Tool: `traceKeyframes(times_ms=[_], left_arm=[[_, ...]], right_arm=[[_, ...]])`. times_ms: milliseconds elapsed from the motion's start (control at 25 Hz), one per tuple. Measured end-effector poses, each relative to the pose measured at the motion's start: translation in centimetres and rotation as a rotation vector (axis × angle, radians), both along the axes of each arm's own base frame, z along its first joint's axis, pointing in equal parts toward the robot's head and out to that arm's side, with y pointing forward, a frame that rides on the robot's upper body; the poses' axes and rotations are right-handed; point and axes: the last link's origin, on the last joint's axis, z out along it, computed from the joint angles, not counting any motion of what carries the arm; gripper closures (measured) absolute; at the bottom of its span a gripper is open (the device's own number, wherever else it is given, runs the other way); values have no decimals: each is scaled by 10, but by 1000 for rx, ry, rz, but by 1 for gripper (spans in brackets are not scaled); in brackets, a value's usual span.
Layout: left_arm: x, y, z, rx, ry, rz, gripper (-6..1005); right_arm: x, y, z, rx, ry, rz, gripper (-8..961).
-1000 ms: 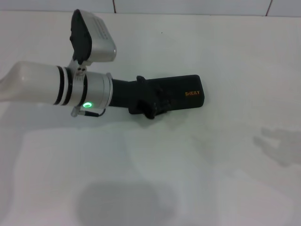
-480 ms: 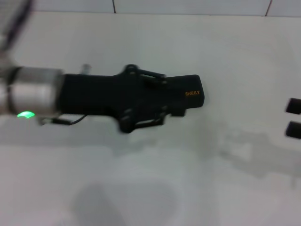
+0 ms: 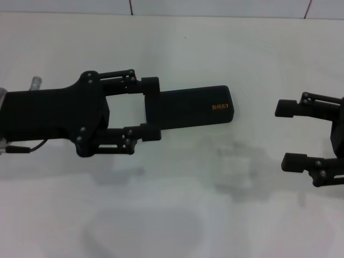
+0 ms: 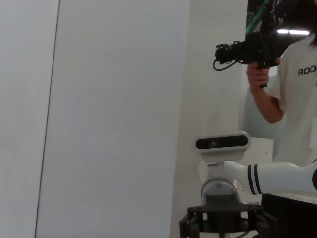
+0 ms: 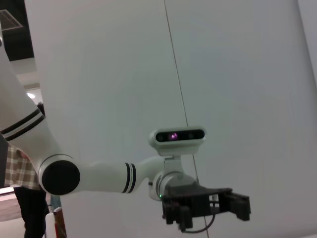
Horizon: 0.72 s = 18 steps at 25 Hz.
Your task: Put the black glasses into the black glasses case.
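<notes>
Head view – closed black glasses case (image 3: pixel 188 108) | left wrist view – right gripper (image 4: pixel 225 223)

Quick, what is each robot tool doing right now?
Left tool: open, empty.
Right tool: open, empty.

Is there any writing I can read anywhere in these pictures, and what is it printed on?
"SHERY": small orange letters on the lid of the black rectangular hard-shell glasses case, closed on the white table, head view.
"ROD": dark letters on a person's white T-shirt, left wrist view; the word is cut off by the picture's edge.
Nothing else readable shows.
</notes>
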Motion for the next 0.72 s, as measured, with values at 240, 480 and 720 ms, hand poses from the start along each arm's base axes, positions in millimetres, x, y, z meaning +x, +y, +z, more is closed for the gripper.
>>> traceKeyframes(times_ms=[240,480,720], left_arm=[[-2,-5,5,-12,-4,-25,260],[-5,-11,7,-4,-28,-26,259],[-5,-12,7,-2,-36,-25,259]], right_arm=[[-8,2,-1,4,21,37,125],[-9,5,-2,-2,32,22,113],[-9,5,0,-2,36,16,113]])
